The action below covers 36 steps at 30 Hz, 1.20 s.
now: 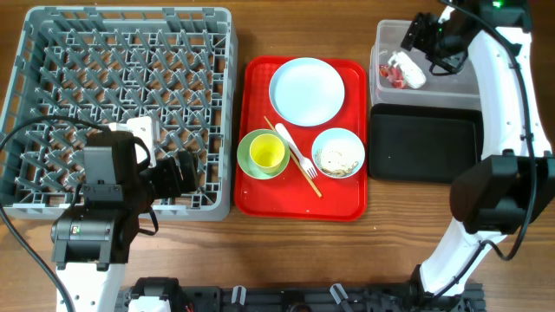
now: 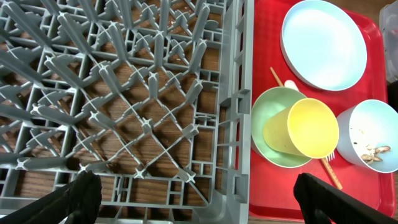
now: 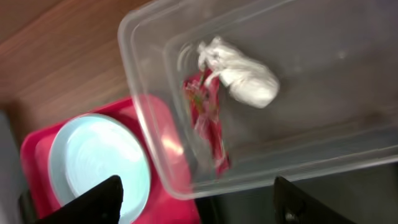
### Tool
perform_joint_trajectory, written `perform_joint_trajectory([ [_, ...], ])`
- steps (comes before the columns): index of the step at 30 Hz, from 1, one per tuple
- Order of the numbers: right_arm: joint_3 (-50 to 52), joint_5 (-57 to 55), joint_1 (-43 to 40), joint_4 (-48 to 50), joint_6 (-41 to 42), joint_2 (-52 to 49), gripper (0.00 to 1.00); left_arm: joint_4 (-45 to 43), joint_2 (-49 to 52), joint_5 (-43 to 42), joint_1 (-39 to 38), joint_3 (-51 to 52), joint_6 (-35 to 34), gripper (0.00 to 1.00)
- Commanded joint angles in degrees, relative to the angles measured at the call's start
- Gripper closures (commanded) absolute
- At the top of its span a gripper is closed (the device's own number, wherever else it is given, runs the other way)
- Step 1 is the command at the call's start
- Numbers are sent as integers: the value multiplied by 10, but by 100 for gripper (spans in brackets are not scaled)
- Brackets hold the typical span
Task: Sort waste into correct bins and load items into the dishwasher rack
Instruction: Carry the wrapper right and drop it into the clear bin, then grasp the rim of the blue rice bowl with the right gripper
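The red-and-white wrapper point(image 1: 403, 69) lies inside the clear tub point(image 1: 451, 80), also seen in the right wrist view point(image 3: 214, 118). My right gripper point(image 1: 425, 39) hangs open and empty above the tub point(image 3: 202, 202). The black tray point(image 1: 425, 143) sits in front of the tub. The white plate point(image 1: 306, 91), the green bowl point(image 1: 247, 160) holding the yellow cup point(image 1: 267, 153), the white bowl point(image 1: 338, 152) with food scraps point(image 2: 373, 152), the fork point(image 1: 299, 158) and the wooden stick point(image 1: 279, 132) rest on a red serving tray. My left gripper point(image 1: 186, 173) is open and empty over the grey rack's point(image 1: 130, 13) front right corner point(image 2: 200, 199).
The red serving tray point(image 1: 286, 195) lies between the rack and the two bins. The rack holds nothing. The left arm's base stands at the front left, and the right arm reaches along the right edge. Bare wooden table runs along the front.
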<state>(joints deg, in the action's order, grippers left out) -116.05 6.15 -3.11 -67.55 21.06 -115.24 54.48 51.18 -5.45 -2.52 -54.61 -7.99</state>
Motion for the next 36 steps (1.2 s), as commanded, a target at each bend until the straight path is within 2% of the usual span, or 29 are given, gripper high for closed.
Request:
perform_joint_trajectory([
  [1,-14,82,-1,-46,-61,61,22,0,2,-5,-2,-11,-1,0],
  [7,3,94,-1,-208,-130,144,22,0,2,-5,-2,-11,-1,0],
  [9,31,103,-1,-225,-136,179,22,0,2,-5,-2,-11,-1,0],
  [14,161,111,27,-177,-134,300,20,0,2,-5,-2,-11,-1,0],
  [18,272,102,116,-84,-104,341,14,0,2,-5,-2,-11,-1,0],
  [22,350,67,196,20,-38,311,14,0,2,-5,-2,-11,-1,0],
  [27,367,16,288,101,43,182,16,0,2,-5,-2,-11,-1,0],
  [31,367,9,312,141,111,80,20,0,2,-5,-2,-11,-1,0],
  [36,367,7,322,178,161,9,33,0,2,-5,-2,-11,-1,0],
])
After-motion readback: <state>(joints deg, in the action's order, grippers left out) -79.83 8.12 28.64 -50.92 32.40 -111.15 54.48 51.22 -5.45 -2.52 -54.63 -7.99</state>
